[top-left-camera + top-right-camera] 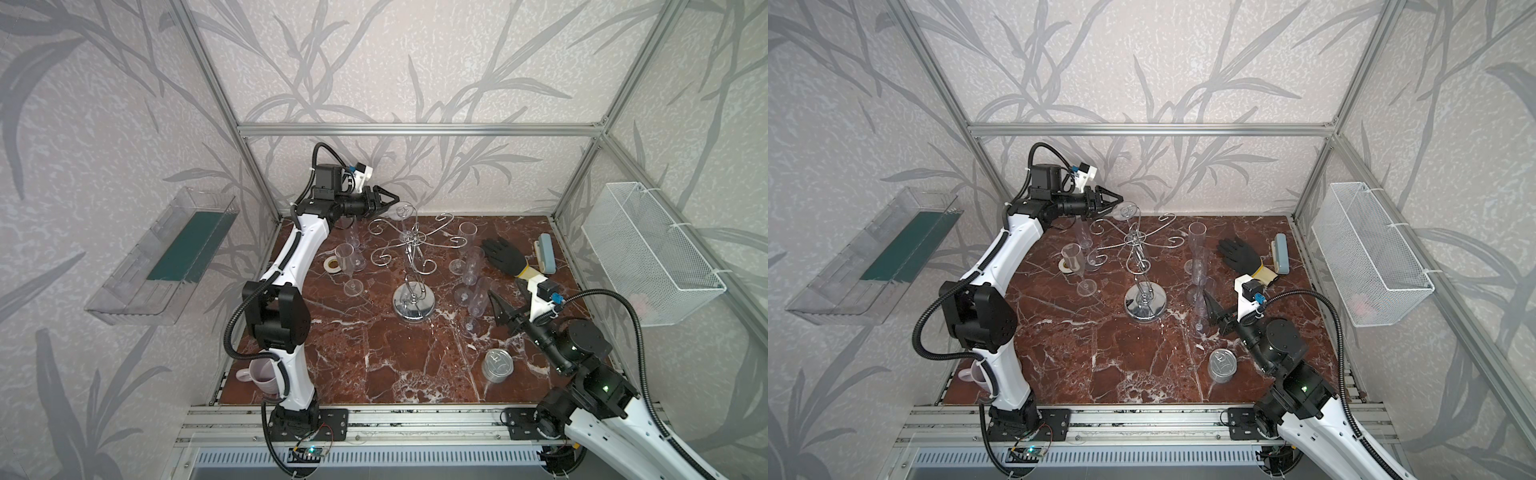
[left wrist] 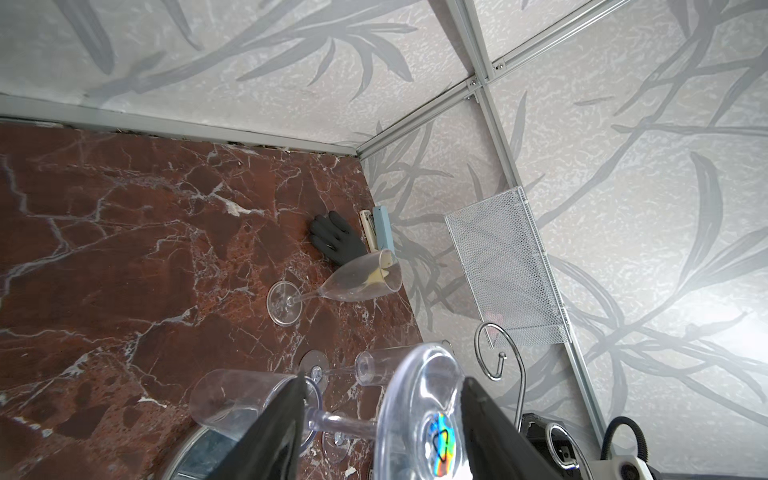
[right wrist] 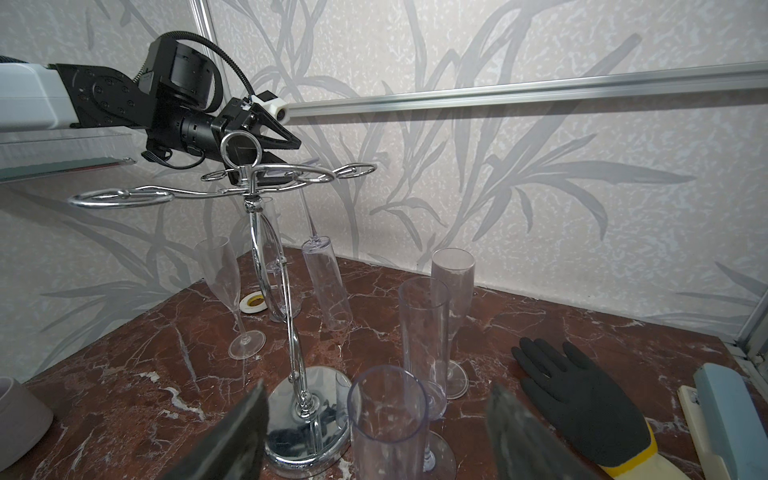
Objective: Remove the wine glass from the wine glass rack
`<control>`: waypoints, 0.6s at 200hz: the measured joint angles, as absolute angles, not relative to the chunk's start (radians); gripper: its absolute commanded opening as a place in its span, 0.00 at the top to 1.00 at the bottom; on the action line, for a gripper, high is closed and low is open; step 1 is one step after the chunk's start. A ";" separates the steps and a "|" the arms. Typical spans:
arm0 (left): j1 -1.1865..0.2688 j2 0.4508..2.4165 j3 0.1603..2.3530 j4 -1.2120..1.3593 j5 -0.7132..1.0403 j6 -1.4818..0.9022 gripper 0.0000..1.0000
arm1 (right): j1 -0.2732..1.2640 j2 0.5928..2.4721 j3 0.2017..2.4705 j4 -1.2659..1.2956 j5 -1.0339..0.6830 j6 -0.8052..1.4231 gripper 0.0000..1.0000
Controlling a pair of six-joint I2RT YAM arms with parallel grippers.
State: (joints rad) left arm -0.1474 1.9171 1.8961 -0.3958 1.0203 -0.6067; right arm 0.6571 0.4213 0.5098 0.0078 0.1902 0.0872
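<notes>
Clear plastic wine glass [image 2: 419,415]: hung foot-up on chrome wire wine glass rack [image 1: 413,307]; left fingers [image 2: 282,415] half-spread astride foot (unclamped); right fingers [image 3: 237,436] wide, empty. Hazard: foot snagging curl, toppling rack.

Chrome wine glass rack [image 1: 409,240], red-brown marbled table [image 1: 374,353].

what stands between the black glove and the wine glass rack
Upright clear champagne flutes; this shows in both top views and the right wrist view.
</notes>
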 measured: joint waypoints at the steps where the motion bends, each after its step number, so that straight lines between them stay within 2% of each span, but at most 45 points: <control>1: -0.148 1.917 1.896 -0.395 1.021 -0.607 0.40 | 0.657 0.421 0.510 0.008 0.190 0.087 0.19; 34: -0.162 1.922 1.896 -0.379 1.042 -0.619 0.46 | 0.657 0.421 0.510 0.006 0.190 0.088 0.19; 120: -0.175 1.922 1.896 -0.366 1.053 -0.624 0.72 | 0.657 0.409 0.509 -0.005 0.190 0.090 0.19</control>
State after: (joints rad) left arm -0.1745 1.9221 1.8961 -0.3656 1.0534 -0.6239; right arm 0.6571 0.4091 0.5095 -0.0051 0.1902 0.0898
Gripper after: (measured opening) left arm 0.305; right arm 0.806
